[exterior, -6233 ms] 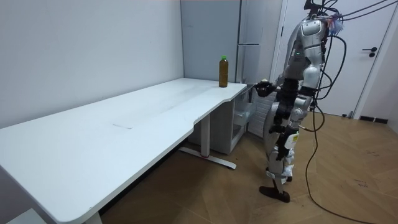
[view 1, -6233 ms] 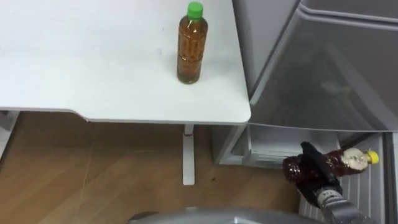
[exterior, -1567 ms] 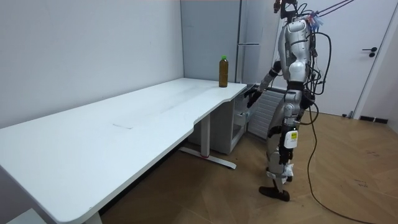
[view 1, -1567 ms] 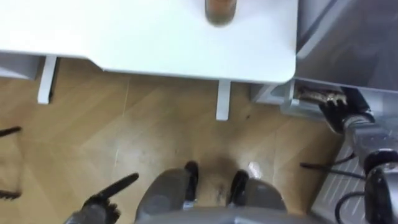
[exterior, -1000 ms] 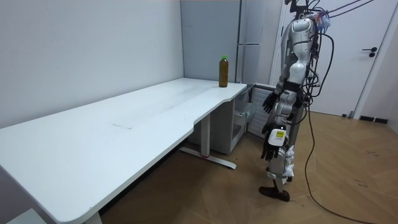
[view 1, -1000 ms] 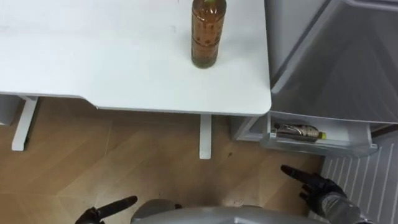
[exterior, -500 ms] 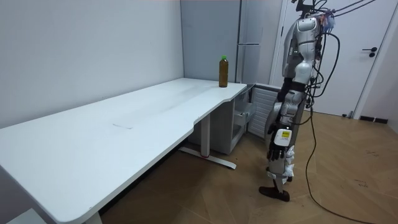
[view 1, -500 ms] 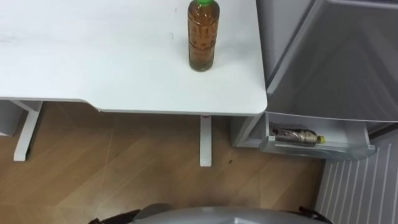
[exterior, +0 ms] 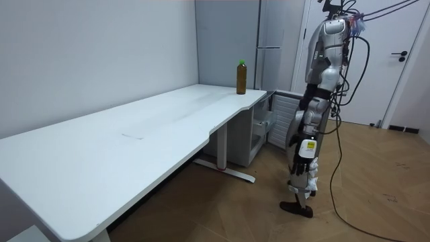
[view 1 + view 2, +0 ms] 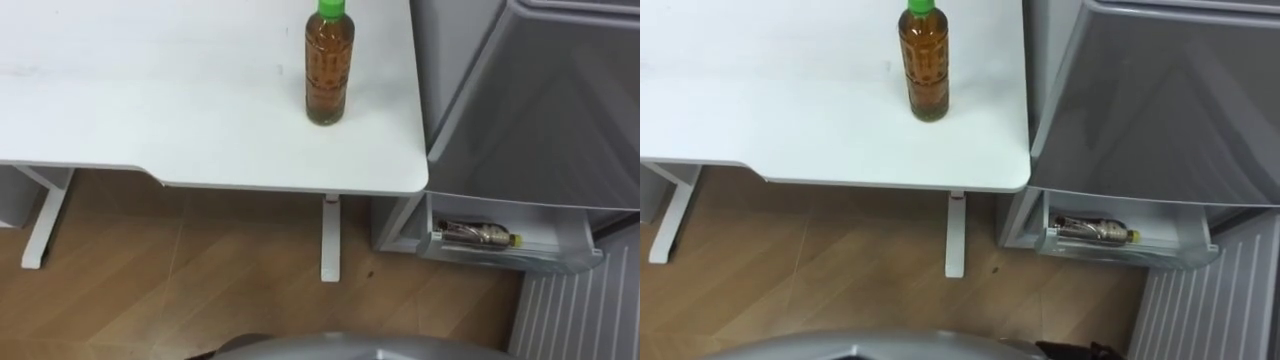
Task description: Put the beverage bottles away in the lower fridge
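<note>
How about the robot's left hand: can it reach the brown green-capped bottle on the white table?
Probably yes, if the arm lifts. The left hand hangs low at the robot's side; the brown plastic bottle with the green cap stands alone near the white table's close corner.

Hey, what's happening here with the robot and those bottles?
The robot stands upright by the open lower fridge, touching neither drink. One dark bottle lies on its side in the fridge's tray. A green-capped bottle of amber drink stands on the white table, not yet put away.
</note>
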Available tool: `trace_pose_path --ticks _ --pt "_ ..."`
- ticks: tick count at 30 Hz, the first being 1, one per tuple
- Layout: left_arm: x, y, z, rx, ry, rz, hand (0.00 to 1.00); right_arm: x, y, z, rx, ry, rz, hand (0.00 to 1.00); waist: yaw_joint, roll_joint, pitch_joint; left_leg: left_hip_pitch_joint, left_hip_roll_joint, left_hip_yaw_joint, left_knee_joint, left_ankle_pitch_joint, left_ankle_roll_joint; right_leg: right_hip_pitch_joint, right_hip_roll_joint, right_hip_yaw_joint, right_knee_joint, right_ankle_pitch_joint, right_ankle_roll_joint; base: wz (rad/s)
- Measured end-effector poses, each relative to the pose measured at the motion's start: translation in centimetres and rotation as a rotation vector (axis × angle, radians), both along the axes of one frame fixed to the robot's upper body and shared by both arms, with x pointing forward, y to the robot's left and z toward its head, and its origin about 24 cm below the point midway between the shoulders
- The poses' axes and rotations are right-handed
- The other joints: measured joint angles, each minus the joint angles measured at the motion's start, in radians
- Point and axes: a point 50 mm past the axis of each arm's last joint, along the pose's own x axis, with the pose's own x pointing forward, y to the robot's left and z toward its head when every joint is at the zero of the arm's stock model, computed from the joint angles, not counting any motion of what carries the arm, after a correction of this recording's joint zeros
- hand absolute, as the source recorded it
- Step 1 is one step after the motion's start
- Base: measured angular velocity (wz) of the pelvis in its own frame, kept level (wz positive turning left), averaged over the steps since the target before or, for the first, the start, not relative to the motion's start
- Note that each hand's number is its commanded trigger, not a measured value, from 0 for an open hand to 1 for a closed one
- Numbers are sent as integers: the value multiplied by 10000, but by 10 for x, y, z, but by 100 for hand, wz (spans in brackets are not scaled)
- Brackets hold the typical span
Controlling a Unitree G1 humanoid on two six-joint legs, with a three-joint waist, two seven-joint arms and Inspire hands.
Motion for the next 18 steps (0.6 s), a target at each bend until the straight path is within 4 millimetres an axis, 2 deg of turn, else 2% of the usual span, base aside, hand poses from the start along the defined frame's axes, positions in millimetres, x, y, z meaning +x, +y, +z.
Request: trace_pose_path --ticks 3,5,8,12,15,18 --pt "3 2 1 242 -72 860 0 -1 2 -1 40 48 65 0 24 33 -10 153 9 28 -80 1 -4 139 12 34 0 -1 0 -2" --pt "6 5 3 483 -344 2300 0 0 4 -1 88 -30 61 0 34 82 -28 250 6 1 -86 1 -4 280 17 20 -7 -3 1 0" --pt "13 10 6 823 -601 3403 0 -1 3 -1 80 4 52 0 57 113 -42 295 2 -32 -109 0 -5 285 17 -9 -45 -4 3 1" --pt "19 20 12 1524 -689 4136 0 -1 2 0 52 6 214 0 37 137 -60 297 -3 -58 -112 -3 -13 322 29 -34 -127 -4 1 0" --pt "36 32 24 2376 -1222 4554 0 0 0 0 -62 0 335 0 49 156 -70 294 -2 -59 -155 7 -22 300 35 -23 -129 -3 0 0" --pt "59 49 45 3700 -2184 4999 0 1 -3 1 -202 10 455 0 44 150 -78 286 -12 -98 -173 8 -23 356 34 -62 -135 -3 1 0"
